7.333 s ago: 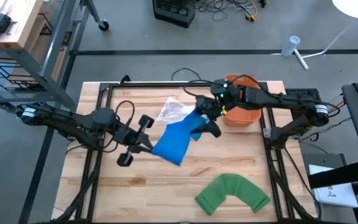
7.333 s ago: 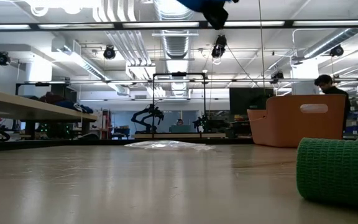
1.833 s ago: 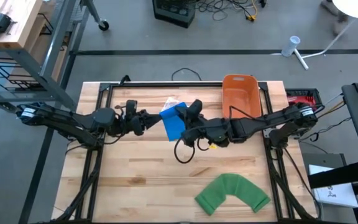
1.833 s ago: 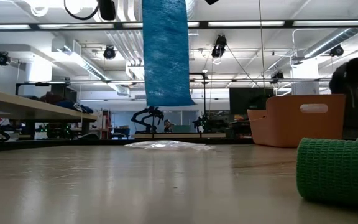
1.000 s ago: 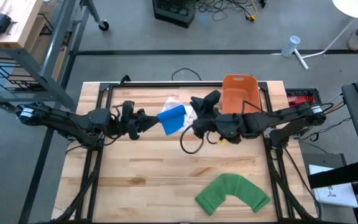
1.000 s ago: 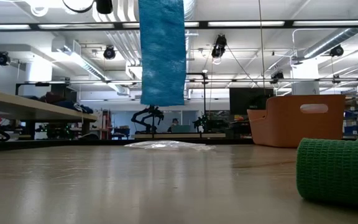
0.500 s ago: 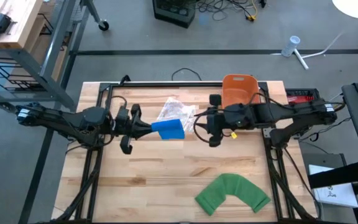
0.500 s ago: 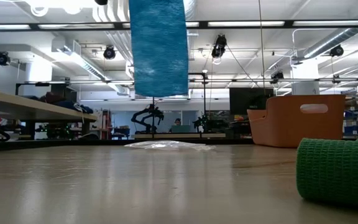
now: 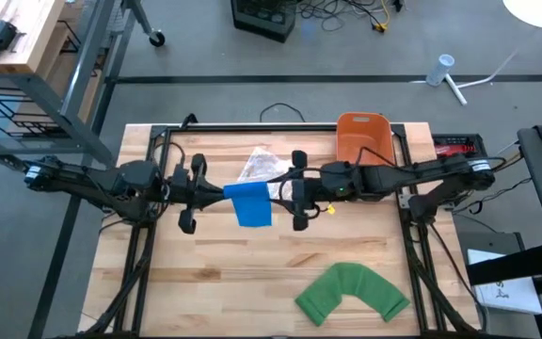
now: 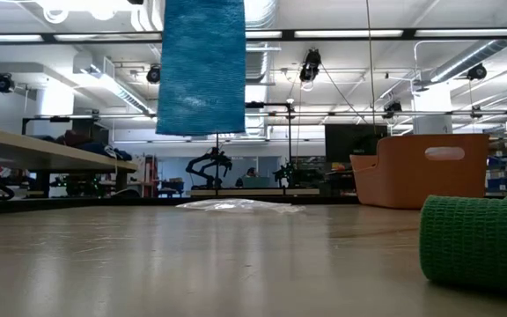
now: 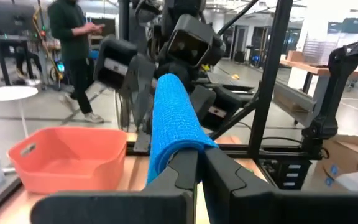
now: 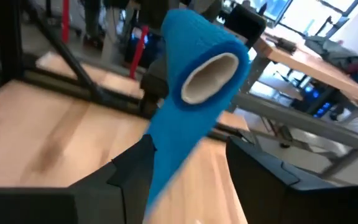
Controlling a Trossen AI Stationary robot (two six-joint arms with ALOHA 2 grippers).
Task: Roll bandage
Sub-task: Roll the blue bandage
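Green bandage (image 9: 352,293) lies curved near the counter's (image 9: 215,273) front edge. Over mid-counter, my left claw (image 9: 216,192) is clamped on the blue bandage's (image 9: 249,203) roll end; its loose tail hangs clear of the wood. My right claw (image 9: 285,192) faces it, fingers spread beside the roll, not gripping. Orange bin (image 9: 363,141) sits at the back edge.

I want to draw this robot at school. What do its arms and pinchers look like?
Draw two long, thin, dark arms made of jointed tubes. The left arm and right arm each have a pale ring near the elbow. Black cables loop beside them. The left gripper and right gripper each have two flat black fingers.
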